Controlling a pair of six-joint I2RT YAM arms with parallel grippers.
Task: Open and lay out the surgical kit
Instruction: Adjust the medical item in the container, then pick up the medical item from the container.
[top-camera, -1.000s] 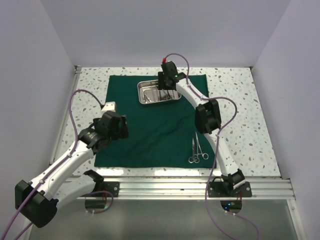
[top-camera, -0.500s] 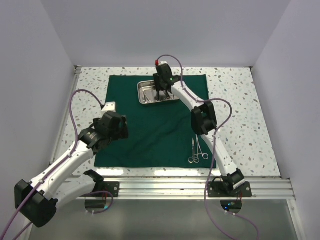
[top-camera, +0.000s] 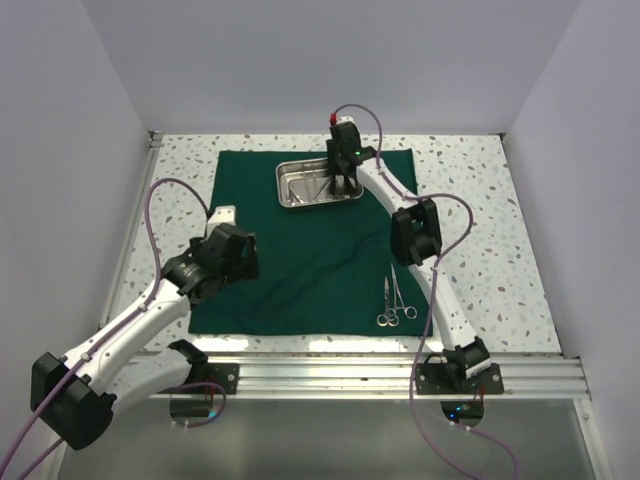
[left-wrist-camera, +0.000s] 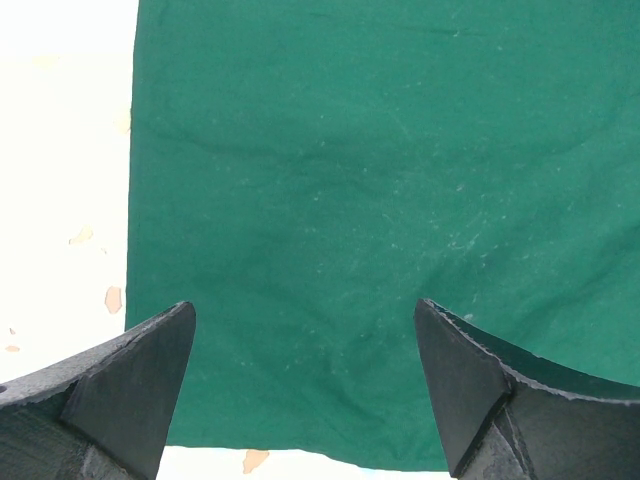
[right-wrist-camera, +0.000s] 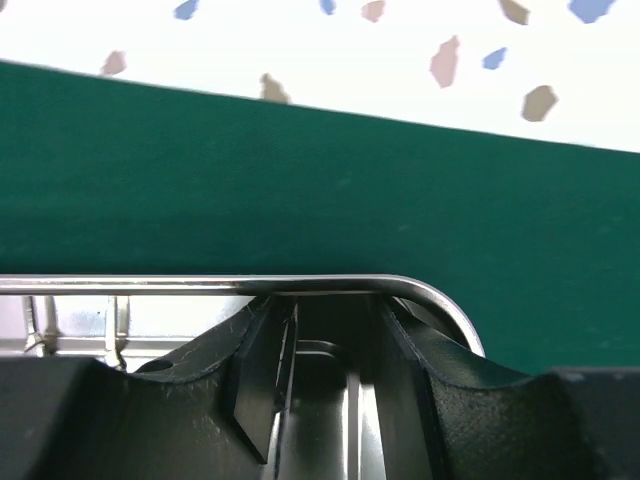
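- Left gripper (left-wrist-camera: 305, 325): jaws spread wide and holding nothing, hovering over the cloth near its left edge.
- Cloth (top-camera: 300, 260): one green sheet, spread flat on the speckled surface (top-camera: 470, 230). It looks soft, light and floppy, so I'd pinch an edge or corner if it needs a tug.
- Tray (top-camera: 296, 186): one, shiny steel, sitting on the cloth at the middle of its far edge. It's stiff and probably slick, so the rim is the place to grab. There are thin steel bits inside, but I can't count them.
- Right gripper (right-wrist-camera: 335, 330): jaws are down inside the tray's right end with a narrow gap. I can't tell if they're pinching anything.
- Clamps (top-camera: 395, 300): two, side by side by the cloth's near right corner. They're thin, hard and slippery, so go for the shanks.
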